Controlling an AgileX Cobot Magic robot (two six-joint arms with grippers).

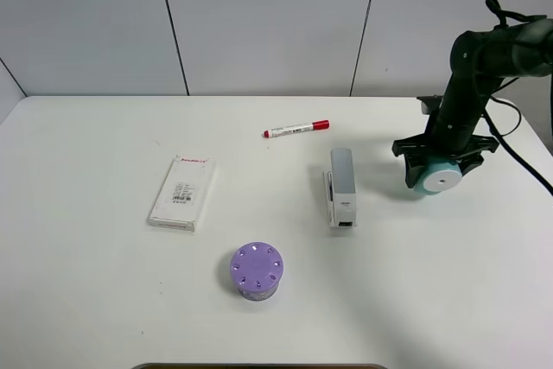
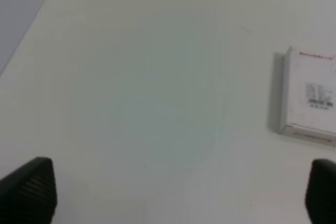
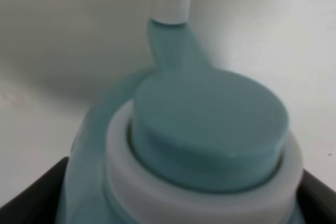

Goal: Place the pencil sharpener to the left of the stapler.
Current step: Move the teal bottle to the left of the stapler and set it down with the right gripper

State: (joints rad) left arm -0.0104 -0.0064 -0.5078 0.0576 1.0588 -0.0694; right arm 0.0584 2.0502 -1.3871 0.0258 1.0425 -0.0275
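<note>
Teal pencil sharpener (image 1: 443, 181) clamped in right gripper (image 1: 435, 167), on the right side of the grey stapler (image 1: 340, 186). Grasp looks done; the carry across and set-down on the stapler's left are not yet done. Left gripper (image 2: 176, 195) spread wide, holding nothing.

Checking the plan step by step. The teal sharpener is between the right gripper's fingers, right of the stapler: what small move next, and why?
Probably lift the right gripper slightly without opening. Its jaws seem closed on the pencil sharpener, which is right of the stapler; the path to the bare table on its left crosses the stapler.
</note>
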